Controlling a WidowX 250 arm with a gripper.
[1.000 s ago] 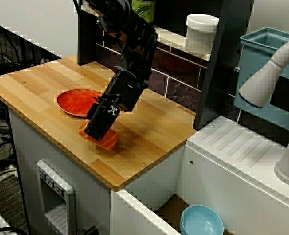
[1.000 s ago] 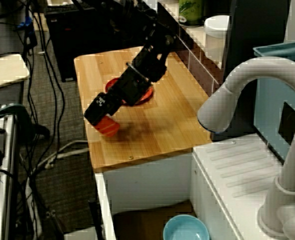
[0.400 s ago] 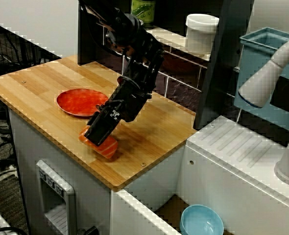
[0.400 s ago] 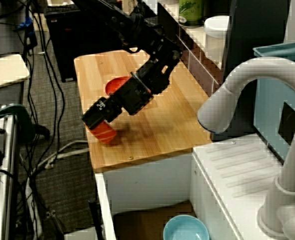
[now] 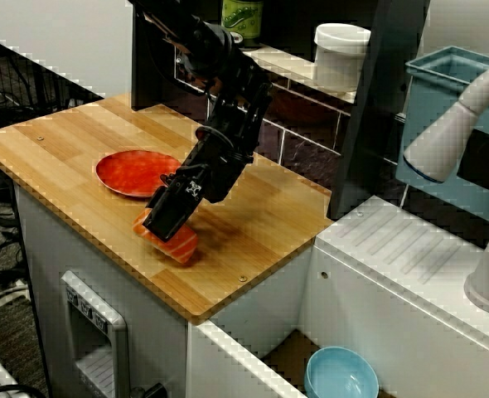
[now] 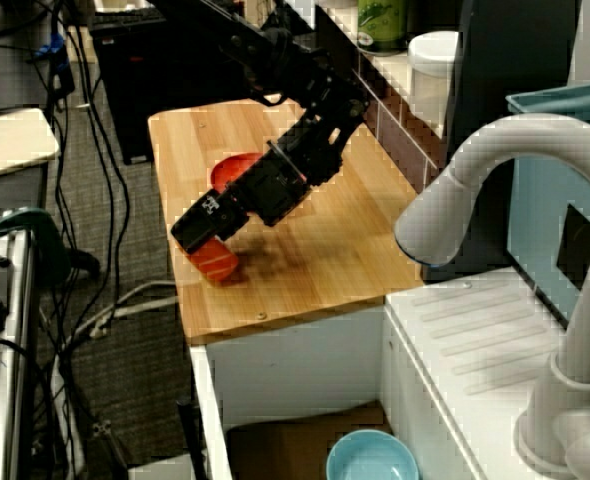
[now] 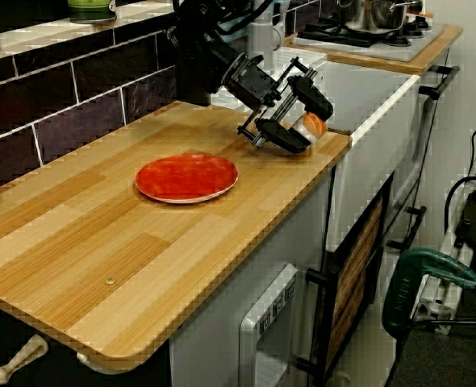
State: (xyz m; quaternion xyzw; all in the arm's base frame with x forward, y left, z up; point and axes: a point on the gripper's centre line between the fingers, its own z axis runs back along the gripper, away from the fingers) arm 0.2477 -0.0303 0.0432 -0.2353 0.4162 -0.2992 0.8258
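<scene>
The gripper (image 5: pixel 167 224) squeezes the orange block (image 5: pixel 181 247) between its fingers so it cannot slip, near the front edge of the counter (image 5: pixel 261 224), beside the red plate (image 5: pixel 133 172).

Matt wood counter (image 5: pixel 62 141), glossy red plate (image 5: pixel 131 172), smooth orange piece (image 5: pixel 176 246)

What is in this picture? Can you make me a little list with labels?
holding: the gripper is shut on an orange piece
where: low over the wooden counter, near its front edge
nearby: a red plate, apart from the orange piece
lower down: a blue bowl, below the level of the wooden counter
</scene>
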